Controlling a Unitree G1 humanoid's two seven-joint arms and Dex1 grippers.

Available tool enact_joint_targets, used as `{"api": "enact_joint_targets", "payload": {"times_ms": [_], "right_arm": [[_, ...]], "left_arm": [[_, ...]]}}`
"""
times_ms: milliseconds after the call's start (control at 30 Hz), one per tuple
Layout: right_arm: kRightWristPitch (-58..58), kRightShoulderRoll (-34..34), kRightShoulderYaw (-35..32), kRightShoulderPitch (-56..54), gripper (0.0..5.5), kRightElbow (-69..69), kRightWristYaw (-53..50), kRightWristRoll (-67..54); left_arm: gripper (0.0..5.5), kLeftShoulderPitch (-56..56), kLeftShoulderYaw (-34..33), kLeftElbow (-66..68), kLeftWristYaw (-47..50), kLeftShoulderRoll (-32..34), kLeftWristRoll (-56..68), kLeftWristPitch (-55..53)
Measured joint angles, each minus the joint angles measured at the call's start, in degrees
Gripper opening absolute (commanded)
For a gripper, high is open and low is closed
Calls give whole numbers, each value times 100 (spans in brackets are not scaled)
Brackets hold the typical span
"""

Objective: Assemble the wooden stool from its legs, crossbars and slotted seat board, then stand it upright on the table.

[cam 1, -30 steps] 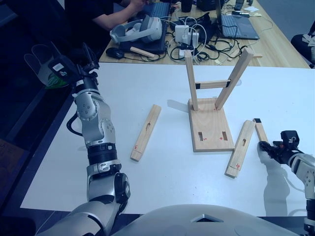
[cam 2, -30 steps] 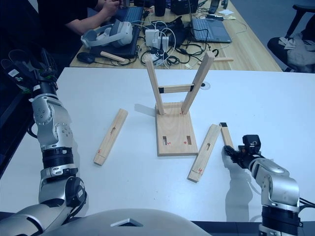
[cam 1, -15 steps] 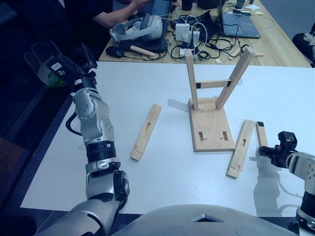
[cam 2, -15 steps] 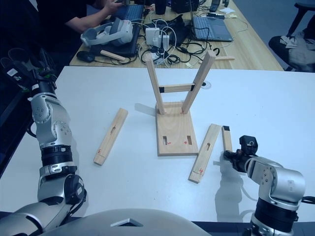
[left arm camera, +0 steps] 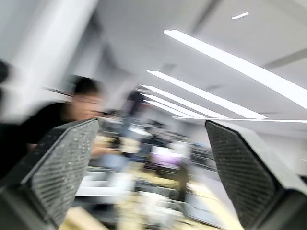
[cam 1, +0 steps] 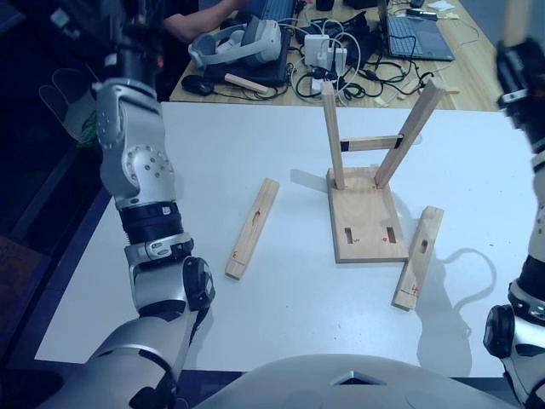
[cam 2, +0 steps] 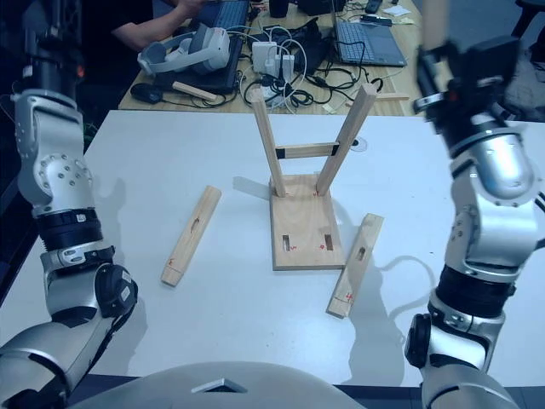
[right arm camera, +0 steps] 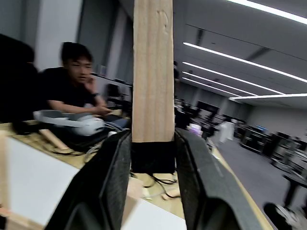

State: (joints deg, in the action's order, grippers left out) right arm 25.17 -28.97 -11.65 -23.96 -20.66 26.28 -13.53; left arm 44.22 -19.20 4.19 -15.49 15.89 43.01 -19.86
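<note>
The slotted seat board (cam 1: 364, 223) lies flat on the white table (cam 1: 281, 315). Two legs (cam 1: 331, 141) stand upright in its far slots, joined by a crossbar (cam 1: 371, 145). One loose leg (cam 1: 253, 228) lies left of the board, another (cam 1: 419, 256) right of it. My right gripper (right arm camera: 153, 139) is raised high above the table's right side, shut on a short crossbar (right arm camera: 153, 72) with a black end, held upright. My left gripper (left arm camera: 151, 124) is lifted high over the table's left edge, open, with nothing between its fingers (left arm camera: 62, 167).
A wooden desk (cam 1: 477, 85) behind the table carries a headset (cam 1: 234, 47), laptops (cam 1: 417, 38), cables and a stray wooden piece (cam 1: 249, 85). A person sits at that desk. Bare table surface lies in front of the board and at the far left.
My right gripper has lifted the crossbar off the table, from beside the right loose leg to high in the air. The left arm has swung upward too.
</note>
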Motion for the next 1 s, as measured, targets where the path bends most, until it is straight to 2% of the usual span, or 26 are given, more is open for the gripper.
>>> {"api": "enact_joint_targets", "payload": {"times_ms": [67, 100, 167, 267, 400, 600, 767, 1000], "right_arm": [[-174, 9, 250, 64, 129, -103, 200, -26], [-380, 61, 456, 103, 129, -163, 308, -24], [-422, 129, 586, 99, 129, -219, 299, -21], [-435, 508, 1288, -55, 129, -631, 284, -20], [-406, 656, 1735, -208, 129, -835, 335, -21], [-328, 716, 1755, -415, 129, -820, 204, -10], [-470, 864, 1450, -895, 129, -334, -391, 369], [-377, 782, 1631, -874, 129, -113, -431, 713]], "left_arm": [[407, 7, 223, -387, -297, -13, 448, -554], [407, -70, 577, -972, -602, -33, 936, -1205], [407, -133, 647, -1081, -598, -39, 976, -1371], [407, -240, 935, -1294, -557, -288, 1063, -1630], [407, -259, 1044, -1314, -449, -450, 1047, -1716], [407, -258, 1023, -1376, -368, -513, 1044, -1711], [407, -332, 1103, -1340, -399, -483, 692, -1652], [407, -342, 1104, -1305, -536, -484, 583, -1588]]}}
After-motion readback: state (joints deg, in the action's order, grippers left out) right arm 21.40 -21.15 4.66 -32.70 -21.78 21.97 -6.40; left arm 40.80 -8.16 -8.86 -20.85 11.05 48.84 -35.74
